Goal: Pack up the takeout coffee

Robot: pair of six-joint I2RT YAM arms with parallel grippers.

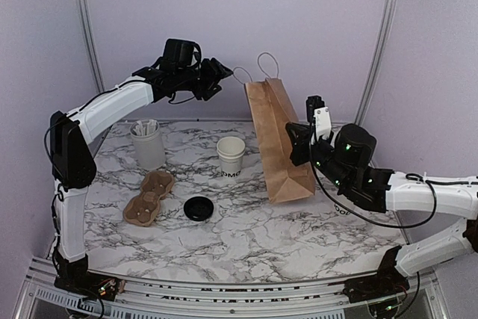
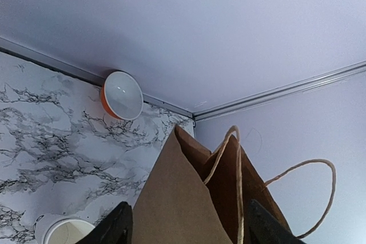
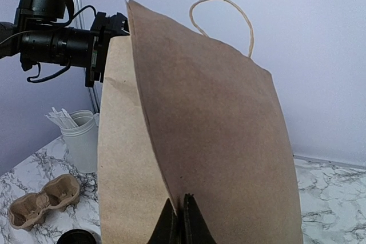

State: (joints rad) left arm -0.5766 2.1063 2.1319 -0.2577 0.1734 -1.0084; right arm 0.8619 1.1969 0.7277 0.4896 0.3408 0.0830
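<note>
Marble table (image 1: 254, 238): beneath both grippers.
Paper bag (image 1: 278, 140): upright with its mouth open, top edge just ahead of the left fingers (image 2: 114, 228), side wall caught in the right fingers (image 3: 193, 221).
Left gripper (image 1: 222, 74): raised, fingers apart, holding nothing.
Right gripper (image 3: 183, 218): fingers together, pinching the bag's wall.
Cardboard cup carrier (image 1: 149, 197): well below the left fingers.
Stirrer cup (image 1: 147, 143): below the left fingers.
Stacked white cups (image 1: 231, 156): just left of the bag, far side from the right fingers.
Loose black lid (image 1: 199, 208): near the carrier.
Takeout coffee: not visible in any view.
</note>
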